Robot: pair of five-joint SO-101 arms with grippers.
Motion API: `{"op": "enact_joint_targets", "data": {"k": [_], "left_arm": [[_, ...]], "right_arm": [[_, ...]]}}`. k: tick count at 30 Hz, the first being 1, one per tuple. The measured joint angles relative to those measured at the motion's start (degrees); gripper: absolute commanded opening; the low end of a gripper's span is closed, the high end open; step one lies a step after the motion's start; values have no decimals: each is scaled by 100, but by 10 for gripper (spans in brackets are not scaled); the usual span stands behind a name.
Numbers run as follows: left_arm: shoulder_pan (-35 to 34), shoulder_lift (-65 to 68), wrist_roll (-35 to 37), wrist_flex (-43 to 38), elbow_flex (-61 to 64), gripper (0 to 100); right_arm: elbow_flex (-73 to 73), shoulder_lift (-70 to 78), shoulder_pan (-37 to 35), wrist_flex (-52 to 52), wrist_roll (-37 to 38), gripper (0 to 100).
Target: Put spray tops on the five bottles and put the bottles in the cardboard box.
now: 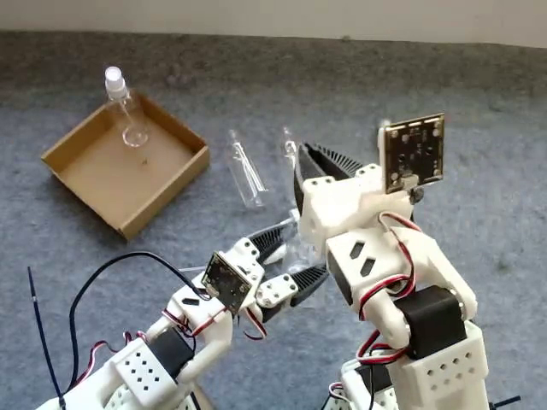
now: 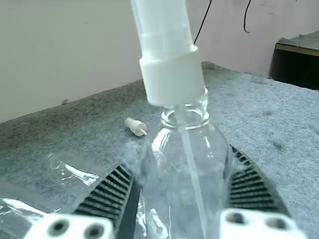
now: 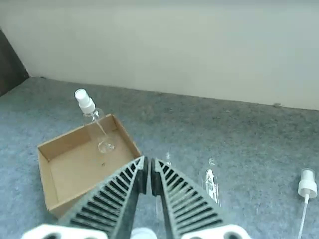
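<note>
High view: bottle [image 1: 126, 115] in cardboard box [image 1: 111, 175]

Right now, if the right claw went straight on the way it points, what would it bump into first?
Likely the pale wall behind the grey mat, beyond the clear bottles lying past the right gripper's tips. Depth is hard to judge.

This looks like a small robot workroom. Two white plastic robot arms [image 1: 385, 256] stand on a bench covered in rough grey cloth [image 1: 479, 120]. Loose red and black wires [image 1: 128, 254] hang off them. A bare brown circuit board [image 1: 413, 154] sticks up. The pale wall [image 3: 199, 45] behind is plain.
</note>
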Motion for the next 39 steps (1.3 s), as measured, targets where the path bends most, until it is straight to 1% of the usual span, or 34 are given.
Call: {"op": "enact_joint_targets", "data": {"k": [3, 6, 11, 24, 31, 39], "left_arm": [[-202, 0, 0, 0, 0, 66], [-185, 0, 0, 0, 0, 66], [-211, 0, 0, 0, 0, 66], [-211, 0, 0, 0, 0, 66], [-211, 9, 0, 0, 0, 66], [-281, 0, 0, 0, 0, 66]], "right_arm": [[0, -9, -149, 229, 0, 5], [0, -18, -255, 404, 0, 5], [0, -18, -264, 536, 0, 5], [-141, -97, -246, 1495, -9, 5], [-378, -88, -246, 1591, -9, 5], [-1090, -53, -255, 1644, 0, 5]]}}
